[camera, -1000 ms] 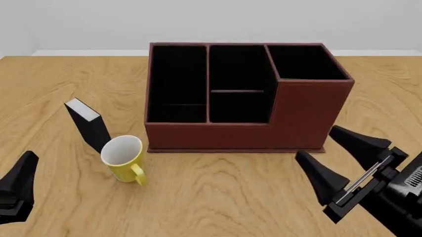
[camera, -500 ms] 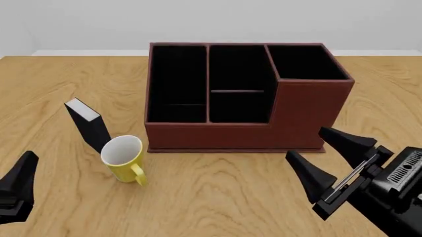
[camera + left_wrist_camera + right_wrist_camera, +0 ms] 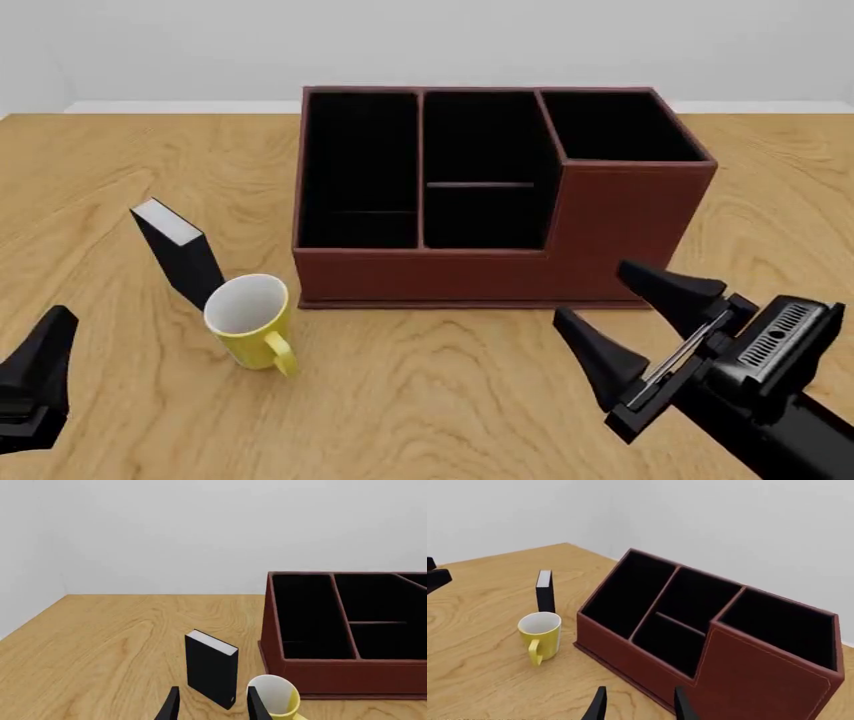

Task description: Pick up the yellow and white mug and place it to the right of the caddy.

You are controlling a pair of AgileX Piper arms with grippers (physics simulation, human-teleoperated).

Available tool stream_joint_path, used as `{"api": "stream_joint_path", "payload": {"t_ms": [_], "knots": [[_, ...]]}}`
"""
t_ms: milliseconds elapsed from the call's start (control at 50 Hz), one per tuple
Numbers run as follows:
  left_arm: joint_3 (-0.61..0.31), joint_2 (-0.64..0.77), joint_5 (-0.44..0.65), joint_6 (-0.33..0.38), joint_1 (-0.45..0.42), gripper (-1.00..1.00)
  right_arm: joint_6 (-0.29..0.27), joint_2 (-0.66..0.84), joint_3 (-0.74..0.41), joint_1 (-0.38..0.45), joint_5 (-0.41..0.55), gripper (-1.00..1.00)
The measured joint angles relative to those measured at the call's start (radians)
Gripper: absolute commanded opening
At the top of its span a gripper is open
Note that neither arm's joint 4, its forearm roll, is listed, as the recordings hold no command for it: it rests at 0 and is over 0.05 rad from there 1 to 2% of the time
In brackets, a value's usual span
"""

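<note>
Since a second earlier the right pincer (image 3: 627, 322), spread wide and empty, had slid leftward toward the yellow and white mug (image 3: 251, 320), upright near the tabletop's (image 3: 441, 400) left edge beside the caddy (image 3: 494, 195), presumably lining up its grasp.

In the front view my left end effector (image 3: 38, 365) is cut off at the frame's corner, so I cannot tell how its jaws stand. In my left wrist view the yellow and white mug (image 3: 277, 698) runs off the edge, handle partly seen, and the caddy (image 3: 313, 672) is cropped on one side.
</note>
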Motion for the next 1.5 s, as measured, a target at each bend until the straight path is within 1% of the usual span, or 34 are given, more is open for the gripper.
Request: {"api": "stream_joint_path", "payload": {"t_ms": [240, 560, 920, 1500], "knots": [[0.000, 0.000, 0.000, 0.000, 0.000, 1.00, -0.001, 0.119, -0.010, 0.019, -0.091, 1.00], [0.000, 0.000, 0.000, 0.000, 0.000, 1.00, -0.003, 0.263, -0.046, 0.055, -0.180, 1.00], [0.000, 0.000, 0.000, 0.000, 0.000, 1.00, -0.010, 0.400, -0.100, 0.091, -0.248, 1.00], [0.000, 0.000, 0.000, 0.000, 0.000, 1.00, -0.014, 0.525, -0.152, 0.125, -0.298, 1.00]]}}
